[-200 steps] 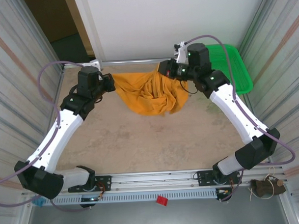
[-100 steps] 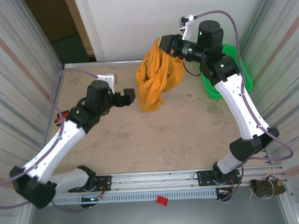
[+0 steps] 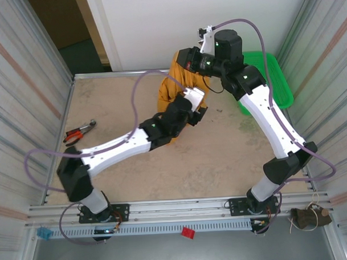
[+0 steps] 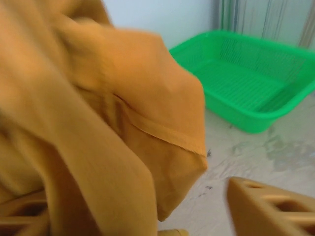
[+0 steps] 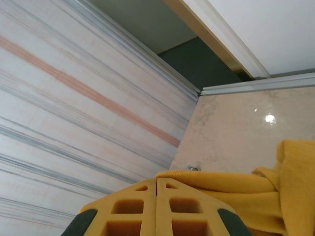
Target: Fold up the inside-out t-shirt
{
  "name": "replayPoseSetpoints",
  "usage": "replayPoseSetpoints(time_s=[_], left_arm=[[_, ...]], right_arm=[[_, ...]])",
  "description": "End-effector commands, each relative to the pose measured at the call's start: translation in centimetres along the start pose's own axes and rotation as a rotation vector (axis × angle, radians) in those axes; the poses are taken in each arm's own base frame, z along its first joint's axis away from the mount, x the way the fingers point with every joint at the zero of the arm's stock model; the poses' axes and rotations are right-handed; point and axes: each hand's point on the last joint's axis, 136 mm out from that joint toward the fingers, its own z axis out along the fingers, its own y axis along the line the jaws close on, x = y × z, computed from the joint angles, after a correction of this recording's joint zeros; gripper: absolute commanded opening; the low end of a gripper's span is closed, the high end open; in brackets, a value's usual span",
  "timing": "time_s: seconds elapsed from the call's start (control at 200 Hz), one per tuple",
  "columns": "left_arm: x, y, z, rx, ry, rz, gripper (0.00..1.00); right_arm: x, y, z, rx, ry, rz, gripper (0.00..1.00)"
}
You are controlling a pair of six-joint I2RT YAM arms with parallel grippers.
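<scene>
Our right claw (image 5: pixel 156 186) is closed, its two yellow fingers pressed together. It pinches a fold of the shirt (image 3: pixel 171 89), whose cloth spills out to the right of the fingers in the right wrist view. From above, this claw is raised over the middle of the far edge of the surface (image 3: pixel 237 153), and the shirt hangs from it in a bunched orange-yellow drape.

Our left claw (image 3: pixel 198 111) is parted and reaches into the lower part of that drape. In the left wrist view one finger (image 4: pixel 268 209) stands clear at the lower right. The other sits at the lower left under a fall of cloth, with folds of the shirt and a hemmed edge between the two. The jaws have not closed on the cloth.

Beyond the shirt, the green basket (image 4: pixel 248 83) sits in the far right corner of the surface, apart from the cloth. A red-handled tool (image 3: pixel 79 131) lies near the left edge, well away from both claws.

From above, the left arm crosses in front of the shirt's lower end, so we cannot tell whether the cloth touches the surface. The left wrist view is blurred, and the lower frame edge cuts off both pairs of fingers in the wrist views.
</scene>
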Motion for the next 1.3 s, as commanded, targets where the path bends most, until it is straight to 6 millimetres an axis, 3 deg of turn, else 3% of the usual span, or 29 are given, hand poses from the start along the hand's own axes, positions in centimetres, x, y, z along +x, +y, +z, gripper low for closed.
replayPoseSetpoints(time_s=[0.0,0.06,0.165,0.24,0.331,0.416,0.566,0.601,0.691,0.807,0.892,1.052,1.298], left_arm=[[-1.2,0.1,-0.7,-0.033,-0.04,0.012,0.34],[1.6,-0.9,-1.2,-0.006,0.017,0.006,0.18],[7.5,-2.2,-3.3,0.034,0.127,-0.012,0.18],[11.1,-2.0,-5.4,0.045,0.198,-0.055,0.31],[13.2,-0.4,-8.2,0.022,0.218,-0.127,0.66],[12.0,2.0,-10.6,-0.007,0.153,-0.214,0.82],[6.4,7.3,-12.6,-0.03,-0.006,-0.413,0.88],[5.0,8.6,-12.8,-0.028,-0.04,-0.463,0.89],[1.2,10.9,-12.5,0.014,-0.104,-0.551,0.91],[-2.3,11.9,-11.0,0.057,-0.125,-0.528,0.92],[-2.1,12.8,-9.0,0.06,-0.065,-0.528,0.92],[0.2,13.2,-5.3,0.08,0.019,-0.557,0.92],[2.6,12.0,-1.4,0.121,0.102,-0.562,0.92]], right_arm=[[-2.7,1.5,-1.9,-0.03,-0.105,-0.033,0.0],[-3.5,1.3,-2.2,-0.034,-0.123,-0.027,0.0],[-4.5,1.0,-2.6,-0.046,-0.144,-0.016,0.0],[-5.1,1.0,-2.9,-0.054,-0.152,-0.016,0.0],[-5.5,1.6,-3.9,-0.081,-0.157,-0.021,0.0],[-5.4,2.5,-4.8,-0.106,-0.163,-0.041,0.0],[-3.1,1.8,-4.9,-0.116,-0.1,-0.05,0.0],[-2.1,1.9,-4.9,-0.108,-0.102,-0.085,0.0],[-1.2,-0.9,-4.5,-0.053,-0.067,-0.064,0.0],[-0.5,-1.1,-4.5,-0.106,-0.041,-0.045,0.0],[0.1,-0.4,-4.9,-0.136,-0.016,-0.064,0.0],[0.6,-0.1,-5.5,-0.154,0.003,-0.068,0.0],[1.0,0.5,-6.1,-0.185,0.01,-0.047,0.0]])
